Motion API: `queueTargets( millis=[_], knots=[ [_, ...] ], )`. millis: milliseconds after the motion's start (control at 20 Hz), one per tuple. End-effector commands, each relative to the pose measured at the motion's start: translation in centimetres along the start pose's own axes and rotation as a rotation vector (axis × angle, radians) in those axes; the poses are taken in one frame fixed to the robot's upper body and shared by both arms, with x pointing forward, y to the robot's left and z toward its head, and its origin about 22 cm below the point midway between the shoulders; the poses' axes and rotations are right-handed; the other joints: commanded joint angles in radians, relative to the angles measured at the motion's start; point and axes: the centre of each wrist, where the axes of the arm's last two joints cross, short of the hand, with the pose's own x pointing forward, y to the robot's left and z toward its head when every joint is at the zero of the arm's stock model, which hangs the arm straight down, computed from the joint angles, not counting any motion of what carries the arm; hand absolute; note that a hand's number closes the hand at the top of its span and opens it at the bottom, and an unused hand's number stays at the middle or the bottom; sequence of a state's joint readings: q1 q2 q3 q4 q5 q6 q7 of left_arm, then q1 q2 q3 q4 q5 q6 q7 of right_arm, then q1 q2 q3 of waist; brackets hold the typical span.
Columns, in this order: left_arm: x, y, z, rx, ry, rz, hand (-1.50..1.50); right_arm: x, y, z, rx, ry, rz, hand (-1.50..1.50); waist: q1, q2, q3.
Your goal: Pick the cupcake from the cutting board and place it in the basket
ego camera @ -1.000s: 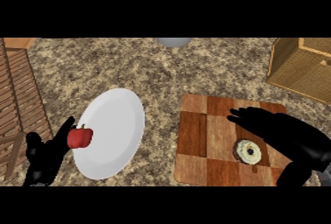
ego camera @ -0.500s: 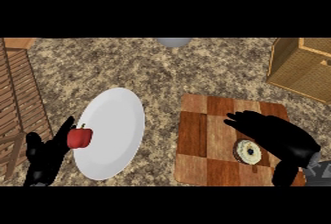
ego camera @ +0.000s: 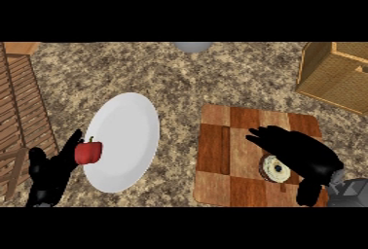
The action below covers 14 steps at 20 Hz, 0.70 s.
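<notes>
The cupcake point(ego camera: 274, 168), round with a pale top and a dark rim, sits on the checkered wooden cutting board point(ego camera: 215, 146) at the lower right. My right hand point(ego camera: 298, 151) hovers over it with fingers spread and slightly bent, covering its right side without closing on it. The woven basket point(ego camera: 334, 73) stands at the upper right corner. At the lower left my left hand point(ego camera: 50, 170) rests open with its fingers up.
A white plate point(ego camera: 126, 131) lies left of the board with a red bell pepper point(ego camera: 88, 151) at its left rim. A wooden slatted crate point(ego camera: 22, 107) fills the left edge. A grey round object point(ego camera: 193, 46) shows at the top.
My right hand has moved down and left over the board, from beyond the cupcake to right above it. The left hand has stayed still.
</notes>
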<state>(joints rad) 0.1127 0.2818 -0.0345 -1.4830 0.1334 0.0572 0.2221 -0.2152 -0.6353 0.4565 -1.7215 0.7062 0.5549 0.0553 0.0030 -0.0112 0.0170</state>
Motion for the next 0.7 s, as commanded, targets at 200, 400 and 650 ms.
queueTargets(
  millis=[200, 400, 650],
  knots=[
    [-2.3, -1.4, -0.5, -0.033, 0.131, 0.007, 0.0, 0.3, 2.2, -2.8, 0.001, -0.003, -0.015, -1.5, 0.003, 0.015, -0.017],
    [-2.1, -0.8, -0.2, -0.02, 0.123, 0.005, 0.0, 0.6, 2.4, -2.4, -0.001, -0.035, 0.056, 1.5, 0.002, 0.013, -0.017],
    [-1.0, -1.5, 0.8, -0.038, 0.126, 0.012, 0.0, -0.5, 1.8, -3.0, -0.075, -0.057, 0.136, 1.5, 0.008, 0.012, -0.016]
  ],
)
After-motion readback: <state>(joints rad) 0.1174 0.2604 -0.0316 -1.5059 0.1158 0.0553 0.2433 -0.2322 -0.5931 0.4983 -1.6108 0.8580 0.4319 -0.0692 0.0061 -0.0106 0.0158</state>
